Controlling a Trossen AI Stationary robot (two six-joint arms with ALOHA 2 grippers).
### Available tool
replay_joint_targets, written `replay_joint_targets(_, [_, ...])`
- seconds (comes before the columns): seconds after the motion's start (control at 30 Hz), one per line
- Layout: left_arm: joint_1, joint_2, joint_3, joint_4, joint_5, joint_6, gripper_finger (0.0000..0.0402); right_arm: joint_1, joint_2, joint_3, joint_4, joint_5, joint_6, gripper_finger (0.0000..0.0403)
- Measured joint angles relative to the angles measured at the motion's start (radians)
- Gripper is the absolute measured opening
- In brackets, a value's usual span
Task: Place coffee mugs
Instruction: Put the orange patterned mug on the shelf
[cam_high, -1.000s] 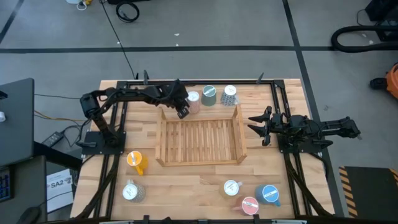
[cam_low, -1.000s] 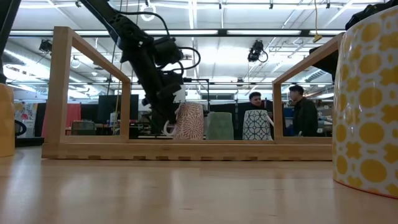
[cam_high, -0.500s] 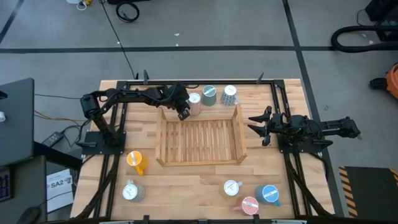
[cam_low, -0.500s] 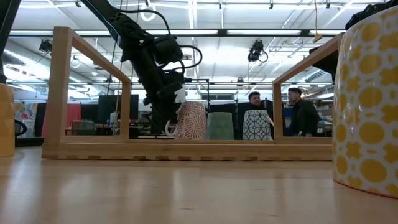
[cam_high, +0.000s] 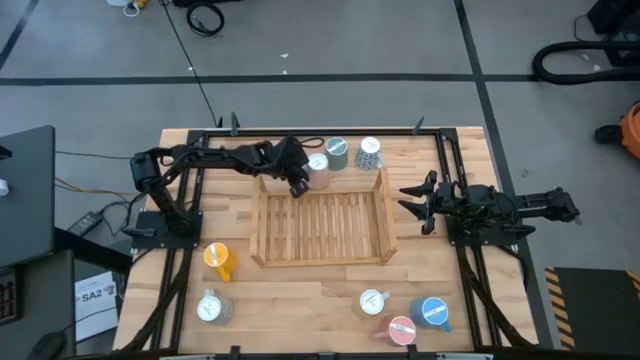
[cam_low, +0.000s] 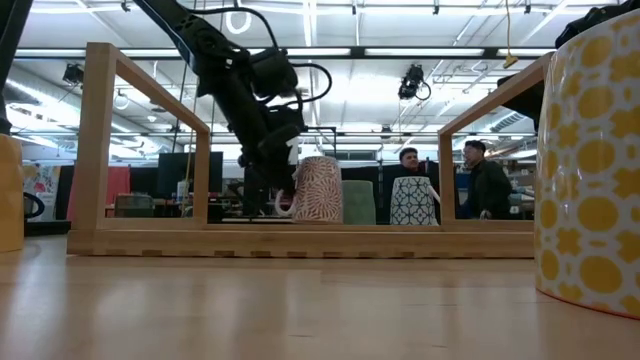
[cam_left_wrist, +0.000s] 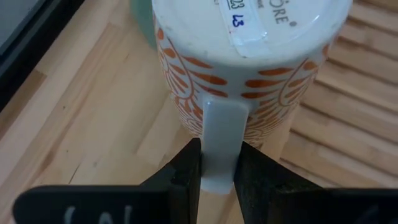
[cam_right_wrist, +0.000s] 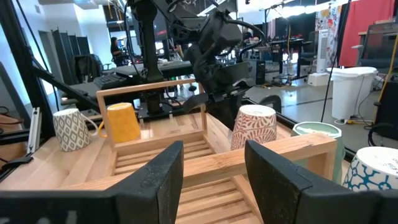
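From above, the left hand sits at the far rim of the wooden tray, its fingers pinched on the handle of an upturned orange-patterned mug just beside it, while the right hand waits part-open and empty beside the tray's other end. At bench level the left hand holds that mug upside down behind the tray's far rail. The left wrist camera shows both fingers closed tight on the mug's pale handle.
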Motion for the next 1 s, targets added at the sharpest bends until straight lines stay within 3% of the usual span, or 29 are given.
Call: replay_joint_targets(1.0, [-0.135,-0.027,0.001,0.063,0.006,0.003,0.0082,0.000,0.000,0.000,0.000,0.000,0.000,0.0177])
